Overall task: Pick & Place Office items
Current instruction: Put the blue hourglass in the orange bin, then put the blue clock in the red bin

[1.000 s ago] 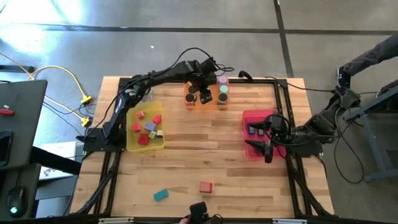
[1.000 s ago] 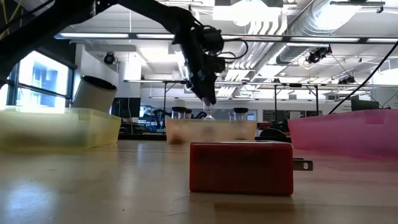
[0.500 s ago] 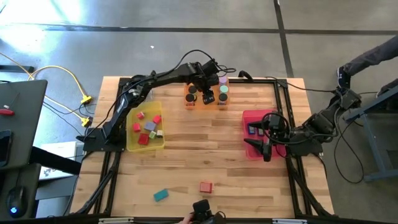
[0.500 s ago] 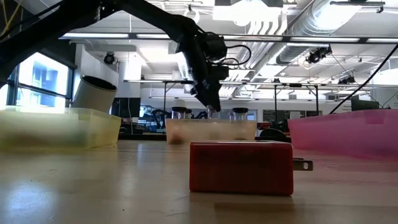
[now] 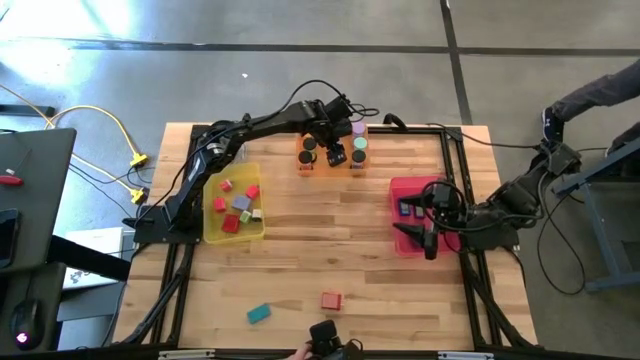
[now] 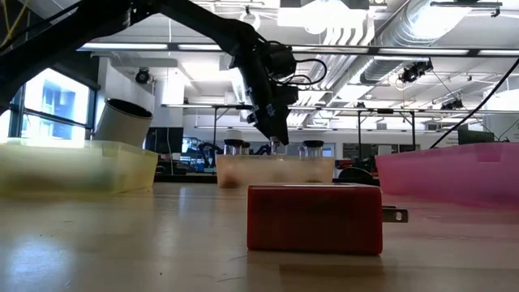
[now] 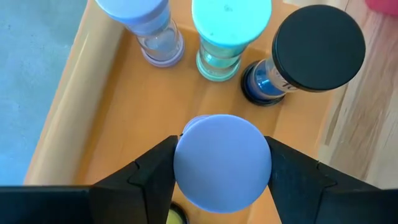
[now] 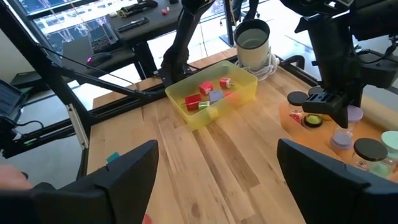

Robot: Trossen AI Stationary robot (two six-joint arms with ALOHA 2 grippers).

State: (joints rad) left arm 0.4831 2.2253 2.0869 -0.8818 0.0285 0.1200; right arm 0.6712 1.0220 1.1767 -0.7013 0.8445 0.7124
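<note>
My left gripper reaches slanting down into the orange tray at the table's far middle. It is shut on a short cylinder with a lavender cap. Beside it in the tray stand cylinders with lavender, teal and black caps. My right gripper hangs open over the pink tray at the right, with nothing between its fingers. A red block and a teal block lie flat on the table near its front edge. My left gripper pinches the cylinder by two opposite sides of its round lavender cap, one finger on each side. The fingers come slanting from above. The cylinder stays upright below the cap, which hides whether its base stands on the tray floor.
A yellow tray with several small blocks stands at the left. A white cup sits behind it near the far left corner. Black frame rails run along the table's edges. Bare wood lies between the trays in the middle.
My left gripper has sunk a little into the orange tray with the lavender-capped cylinder, then kept still, its hold unchanged.
</note>
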